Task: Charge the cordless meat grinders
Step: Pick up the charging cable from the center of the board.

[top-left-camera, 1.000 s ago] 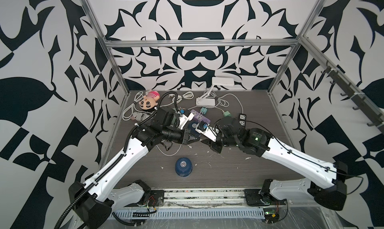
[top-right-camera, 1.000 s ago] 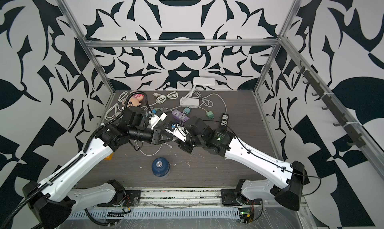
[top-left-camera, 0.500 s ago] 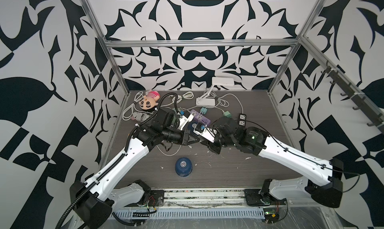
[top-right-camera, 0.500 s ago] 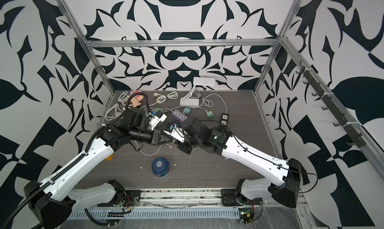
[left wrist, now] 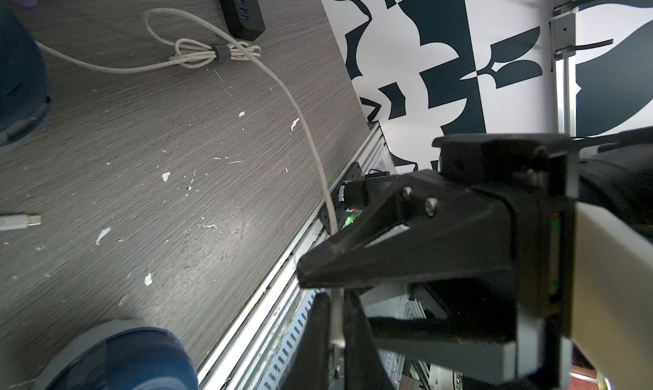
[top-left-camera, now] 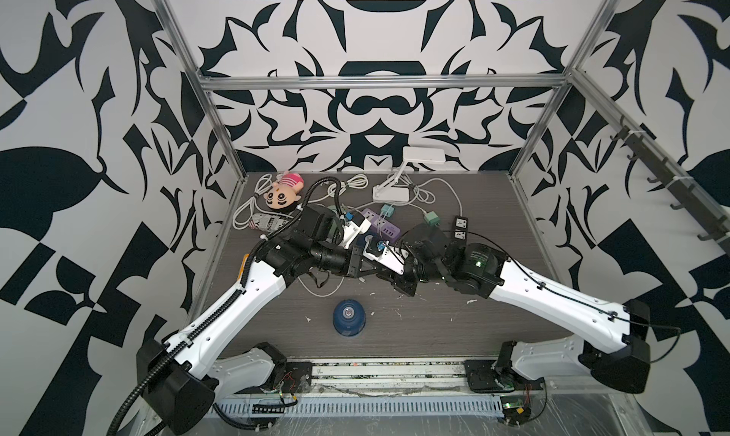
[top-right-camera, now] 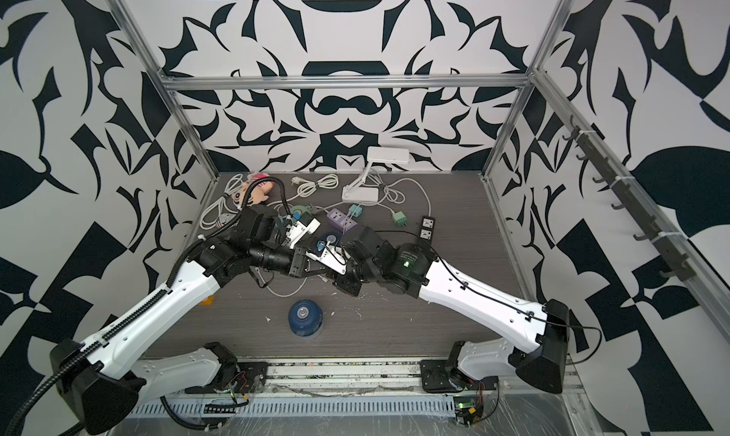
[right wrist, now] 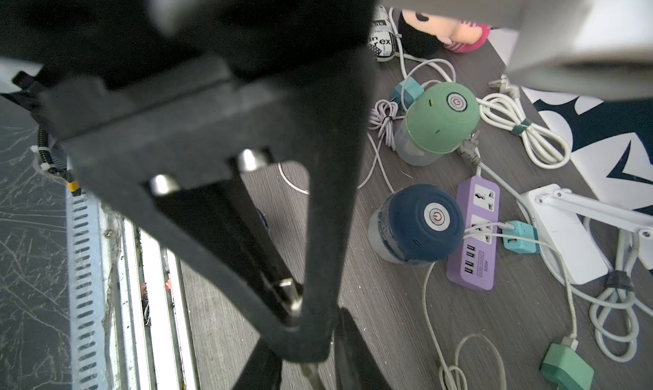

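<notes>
One navy meat grinder (top-left-camera: pixel 347 317) (top-right-camera: pixel 304 317) stands alone near the table's front. A second navy one (right wrist: pixel 420 225) (top-right-camera: pixel 332 238) sits against the purple power strip (right wrist: pixel 473 236). The mint green one (right wrist: pixel 441 117) stands further back, behind the left wrist. The two grippers meet tip to tip at mid-table. My left gripper (top-left-camera: pixel 365 272) (left wrist: pixel 335 321) is shut on the plug end of a white cable (left wrist: pixel 307 130). My right gripper (top-left-camera: pixel 381 275) (right wrist: pixel 311 367) stands open, with its jaws either side of that plug's metal tip and a gap on each side.
A black power strip (top-left-camera: pixel 460 228) lies at the right. A white desk lamp (top-left-camera: pixel 391 193) stands at the back. Teal (top-left-camera: pixel 388 209) and green (top-left-camera: pixel 431 218) plug adapters, a plush doll (top-left-camera: pixel 282 191) and coiled white cables (top-left-camera: pixel 351 183) crowd the rear.
The right arm has edged left towards the left gripper's tips. Its jaws have narrowed a little. The left arm has hardly moved.
</notes>
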### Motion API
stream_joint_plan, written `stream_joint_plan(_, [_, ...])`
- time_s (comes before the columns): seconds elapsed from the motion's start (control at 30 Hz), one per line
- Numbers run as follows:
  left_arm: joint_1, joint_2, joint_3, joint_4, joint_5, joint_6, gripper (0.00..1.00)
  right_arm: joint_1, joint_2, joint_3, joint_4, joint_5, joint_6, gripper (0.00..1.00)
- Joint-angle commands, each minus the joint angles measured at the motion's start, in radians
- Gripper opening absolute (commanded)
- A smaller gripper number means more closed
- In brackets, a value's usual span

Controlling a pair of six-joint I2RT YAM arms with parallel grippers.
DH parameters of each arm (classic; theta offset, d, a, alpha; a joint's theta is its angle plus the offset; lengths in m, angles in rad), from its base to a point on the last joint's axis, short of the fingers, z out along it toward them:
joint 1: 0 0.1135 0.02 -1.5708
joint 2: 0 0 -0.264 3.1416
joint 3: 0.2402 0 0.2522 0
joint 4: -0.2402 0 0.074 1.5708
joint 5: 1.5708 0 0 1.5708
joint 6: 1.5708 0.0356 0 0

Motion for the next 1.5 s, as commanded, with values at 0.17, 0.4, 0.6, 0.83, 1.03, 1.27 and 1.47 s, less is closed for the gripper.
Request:
stream_joint_plan(0.17, [-0.001,0.002,-0.017,-0.006,0.017,0.008,0.0,0.005,-0.009,0.049,0.02,0.014,-0.002,0.27])
stream_joint_plan(0.4, [0.0,-0.001,-0.013,-0.015,0.008,0.012,0.0,0.005,-0.036,0.04,-0.006,0.034,-0.013,0.31])
stream_joint_plan(0.6, [0.002,0.001,-0.009,-0.017,0.005,0.013,0.0,0.006,-0.037,0.039,-0.025,0.026,-0.013,0.26])
stream_joint_plan(0.83, [0.003,-0.004,-0.012,-0.019,0.002,0.009,0.0,0.004,-0.034,0.041,-0.021,0.017,-0.013,0.19])
stream_joint_plan(1.03, [0.005,-0.008,-0.009,-0.027,-0.036,0.0,0.16,0.004,-0.018,0.057,-0.037,0.007,-0.015,0.08])
stream_joint_plan(1.27, [0.047,-0.039,-0.011,-0.048,-0.123,-0.012,0.49,0.006,-0.02,0.043,-0.041,0.011,-0.015,0.0])
stream_joint_plan(1.47, [0.144,-0.087,-0.054,-0.079,-0.206,-0.022,0.8,0.005,-0.04,-0.008,-0.011,0.04,0.019,0.0])
